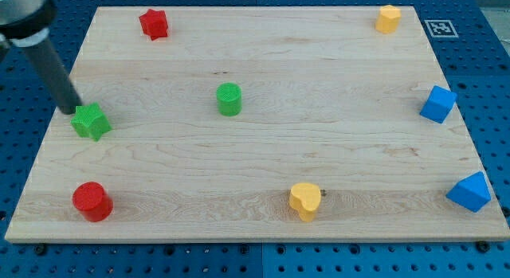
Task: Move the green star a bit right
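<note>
The green star (91,121) lies on the wooden board (263,158) near the view's left edge, at mid height. My tip (73,111) is at the star's upper left corner, touching it or almost so. The dark rod rises from the tip toward the view's top left.
A green cylinder (229,99) stands right of the star. A red star (154,24) is at the top left, a red cylinder (92,201) at the bottom left. A yellow heart (305,201), a yellow block (388,18) and two blue blocks (437,103) (469,191) lie further right.
</note>
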You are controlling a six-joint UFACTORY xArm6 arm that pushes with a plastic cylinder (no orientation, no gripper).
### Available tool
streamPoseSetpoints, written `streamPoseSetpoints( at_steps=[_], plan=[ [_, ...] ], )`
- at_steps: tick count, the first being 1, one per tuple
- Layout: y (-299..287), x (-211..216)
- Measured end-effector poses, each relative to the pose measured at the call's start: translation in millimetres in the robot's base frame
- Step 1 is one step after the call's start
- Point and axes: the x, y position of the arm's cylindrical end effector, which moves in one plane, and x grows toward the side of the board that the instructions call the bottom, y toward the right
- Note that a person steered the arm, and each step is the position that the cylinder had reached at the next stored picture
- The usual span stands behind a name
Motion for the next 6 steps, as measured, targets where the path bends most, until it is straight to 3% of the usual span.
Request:
streamPoseSetpoints(
  at_steps=[2, 4, 6],
  plan=[
    [23.3, 51.9],
    [34.7, 2.7],
    [38.8, 31.2]
  ],
)
